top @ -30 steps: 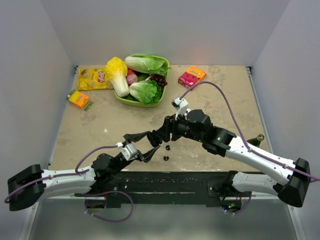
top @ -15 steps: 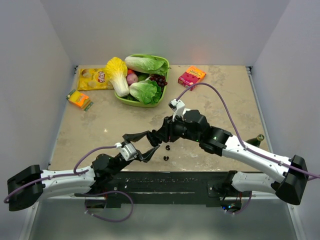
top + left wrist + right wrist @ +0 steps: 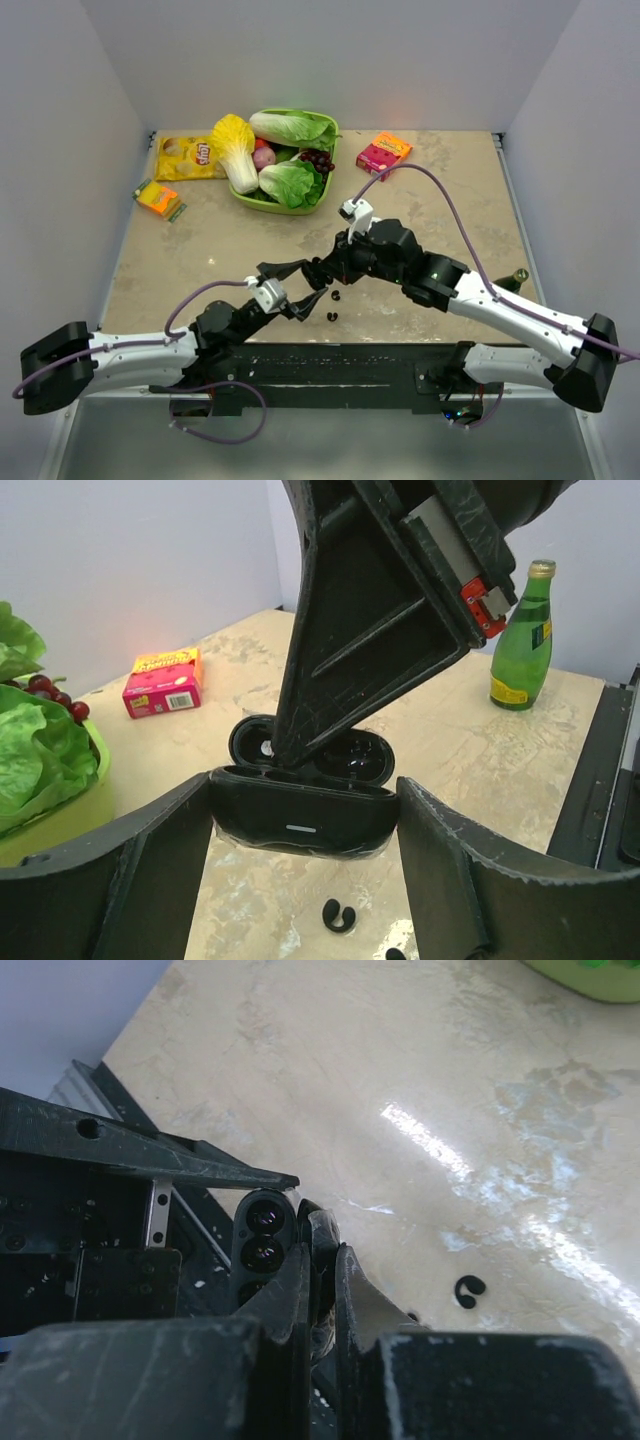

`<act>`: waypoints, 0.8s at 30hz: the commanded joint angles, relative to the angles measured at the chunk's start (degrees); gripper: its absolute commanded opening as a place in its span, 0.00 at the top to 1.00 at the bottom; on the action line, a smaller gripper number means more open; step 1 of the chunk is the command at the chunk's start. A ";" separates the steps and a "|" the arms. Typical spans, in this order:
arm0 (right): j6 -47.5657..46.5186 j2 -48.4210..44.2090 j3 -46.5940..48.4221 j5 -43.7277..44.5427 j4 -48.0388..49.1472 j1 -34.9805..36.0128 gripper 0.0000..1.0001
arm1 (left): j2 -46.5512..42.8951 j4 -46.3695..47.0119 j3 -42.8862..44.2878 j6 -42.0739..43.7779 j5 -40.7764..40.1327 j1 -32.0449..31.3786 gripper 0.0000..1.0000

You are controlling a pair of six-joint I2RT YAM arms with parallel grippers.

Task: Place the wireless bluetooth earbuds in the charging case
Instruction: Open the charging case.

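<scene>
My left hand (image 3: pixel 300 852) grips the open charging case (image 3: pixel 300 818); its contents are hidden from me. My right hand (image 3: pixel 321 1247) pinches its open lid.

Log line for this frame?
left claw: holds open charging case | right claw: pinching case lid | earbuds: on table

Black glossy charging case (image 3: pixel 300 825) stands hinged open; two tiny black earbuds (image 3: pixel 338 916) lie on the worktop (image 3: pixel 480 750) just beside it.
</scene>
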 commanded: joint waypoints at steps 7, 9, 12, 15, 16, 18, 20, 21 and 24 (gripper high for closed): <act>-14.92 -6.74 9.95 4.17 -8.83 0.45 1.00 | 4.28 -5.72 4.24 -9.09 -3.94 -0.01 0.00; -16.41 -7.36 10.75 4.26 -9.62 0.63 1.00 | 4.37 -6.59 4.60 -9.89 -3.60 -0.01 0.00; -19.73 -8.76 9.70 7.41 -9.46 1.76 1.00 | 3.23 -8.87 5.12 -11.73 -0.79 -0.01 0.00; -28.24 -13.24 6.01 11.01 -6.73 5.54 1.00 | -0.01 -12.21 5.57 -13.93 6.32 -0.01 0.00; -29.41 -13.77 6.09 12.33 -8.64 7.03 1.00 | -1.16 -12.66 5.30 -15.15 11.04 -0.01 0.00; -32.31 -13.43 7.84 14.27 -12.16 8.27 1.00 | -3.96 -13.45 5.04 -16.30 15.28 -0.01 0.00; -33.55 -12.99 8.72 15.06 -14.72 10.64 1.00 | -5.38 -14.59 5.47 -17.62 19.07 0.08 0.00; -33.99 -12.73 8.99 15.76 -15.33 11.17 1.00 | -6.69 -16.16 5.74 -17.89 19.69 0.08 0.00; -34.17 -11.06 9.52 18.76 -17.01 12.84 1.00 | -8.46 -18.54 6.79 -18.42 19.70 0.43 0.00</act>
